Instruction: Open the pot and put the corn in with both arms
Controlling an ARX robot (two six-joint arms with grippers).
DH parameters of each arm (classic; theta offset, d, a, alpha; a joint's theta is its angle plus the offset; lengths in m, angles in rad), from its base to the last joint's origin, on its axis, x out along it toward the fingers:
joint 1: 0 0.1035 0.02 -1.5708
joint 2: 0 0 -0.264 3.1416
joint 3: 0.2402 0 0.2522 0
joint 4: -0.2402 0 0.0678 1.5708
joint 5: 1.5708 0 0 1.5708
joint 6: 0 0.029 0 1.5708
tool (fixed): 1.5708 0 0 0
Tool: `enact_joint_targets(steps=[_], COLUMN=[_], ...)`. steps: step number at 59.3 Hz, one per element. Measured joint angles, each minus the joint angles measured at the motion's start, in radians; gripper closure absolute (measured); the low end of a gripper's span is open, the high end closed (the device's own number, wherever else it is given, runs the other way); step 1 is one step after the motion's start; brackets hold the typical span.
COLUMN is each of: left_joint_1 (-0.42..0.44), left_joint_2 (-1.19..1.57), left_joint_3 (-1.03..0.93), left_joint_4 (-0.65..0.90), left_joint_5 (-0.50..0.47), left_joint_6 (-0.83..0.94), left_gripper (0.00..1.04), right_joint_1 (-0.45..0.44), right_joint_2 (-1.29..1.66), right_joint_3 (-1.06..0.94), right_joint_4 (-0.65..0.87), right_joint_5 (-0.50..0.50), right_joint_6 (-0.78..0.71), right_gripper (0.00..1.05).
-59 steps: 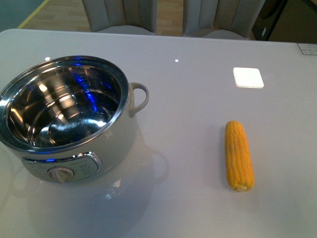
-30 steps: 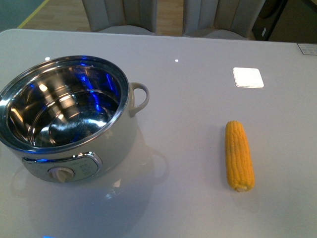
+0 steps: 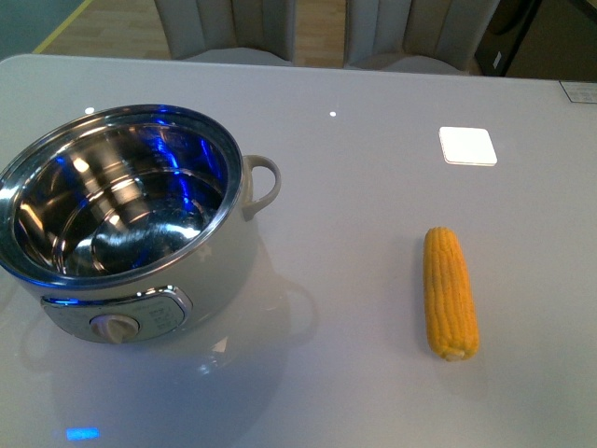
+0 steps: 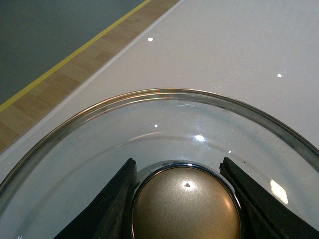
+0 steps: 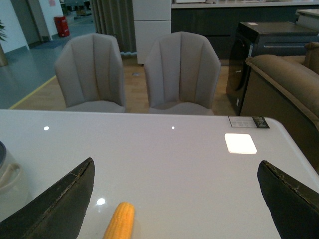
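The cream-white pot stands uncovered at the table's left in the front view, its shiny steel bowl bare inside. The yellow corn lies flat on the table to its right, well apart from it. No arm shows in the front view. In the left wrist view my left gripper is shut on the gold knob of the glass pot lid, held over the table near its edge. In the right wrist view my right gripper is open and holds nothing, with the corn below, near one finger.
A white square reflection lies on the table behind the corn. Two grey chairs stand at the far table edge, with a dark cabinet and a sofa beyond. The pot's loop handle sticks out toward the corn.
Blue reflections shift inside the steel bowl, and a blue glint has appeared on the table in front of the pot. Pot and corn have not moved.
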Motion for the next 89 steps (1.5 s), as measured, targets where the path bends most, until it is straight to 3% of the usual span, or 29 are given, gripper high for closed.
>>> enact_joint_targets(steps=[30,50,53,89], left_joint_1=[-0.005,-0.010,-0.011,0.055], left_joint_2=[0.099,0.106,0.106,-0.174], left_joint_3=[0.046,0.048,0.044,-0.113], left_joint_4=[0.045,0.053,0.055,0.006], left_joint_5=[0.010,0.010,0.010,0.019], left_joint_6=[-0.011,-0.019,-0.019,-0.051], left_gripper=[0.60,0.09,0.05,0.07], right_joint_1=[0.000,0.000,0.000,0.000], right_joint_2=[0.000,0.000,0.000,0.000], right_joint_3=[0.000,0.000,0.000,0.000], right_joint_4=[0.000,0.000,0.000,0.000], right_joint_5=[0.000,0.000,0.000,0.000], right_joint_6=[0.000,0.000,0.000,0.000], right_gripper=[0.09,0.09,0.09,0.09])
